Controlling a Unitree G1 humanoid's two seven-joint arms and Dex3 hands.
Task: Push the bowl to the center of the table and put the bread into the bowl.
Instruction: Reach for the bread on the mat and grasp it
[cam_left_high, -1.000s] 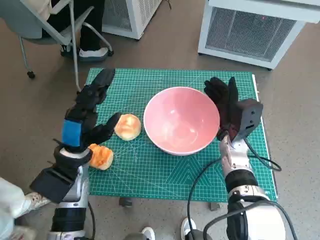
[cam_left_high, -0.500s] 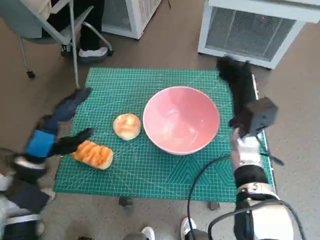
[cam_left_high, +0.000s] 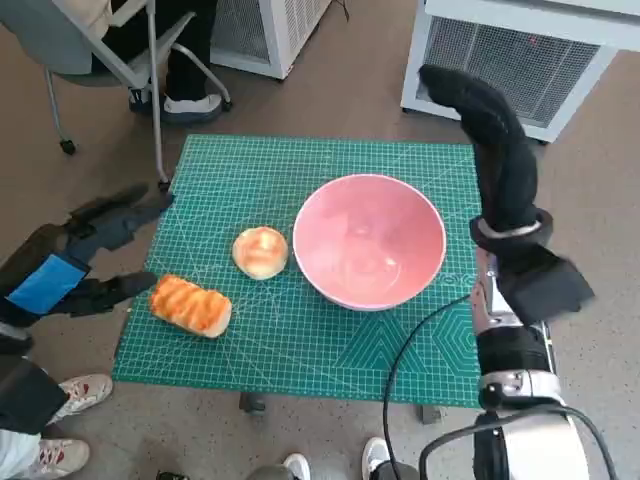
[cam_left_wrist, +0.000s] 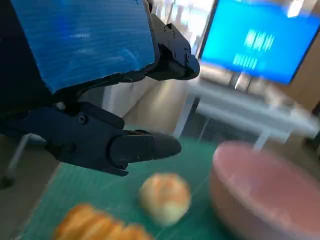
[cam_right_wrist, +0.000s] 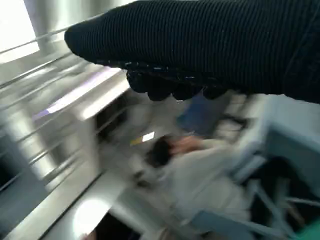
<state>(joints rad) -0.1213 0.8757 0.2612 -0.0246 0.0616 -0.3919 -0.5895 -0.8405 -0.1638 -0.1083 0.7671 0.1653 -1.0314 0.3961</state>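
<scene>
A pink bowl (cam_left_high: 368, 240) stands empty on the green cutting mat (cam_left_high: 300, 340), a little right of its middle; it shows blurred in the left wrist view (cam_left_wrist: 265, 192). A round bun (cam_left_high: 260, 251) lies just left of the bowl, also seen as the bun (cam_left_wrist: 165, 197). A long orange-crusted loaf (cam_left_high: 190, 305) lies near the mat's front left, the loaf (cam_left_wrist: 100, 227). My left hand (cam_left_high: 75, 262) hangs open off the mat's left edge, holding nothing. My right hand (cam_left_high: 490, 140) is raised above the mat's back right corner, fingers stretched out, holding nothing.
A white grilled unit (cam_left_high: 520, 60) stands behind the table at the right, another (cam_left_high: 265, 30) at the back. A chair (cam_left_high: 100, 60) with a seated person's legs is at the back left. A person's shoes (cam_left_high: 60, 425) show at the front left. A cable (cam_left_high: 410, 350) crosses the mat's front right.
My left hand has drawn back from the bun, off the mat's left side. My right hand has left the bowl's right rim and risen up and back. The camera shifted slightly.
</scene>
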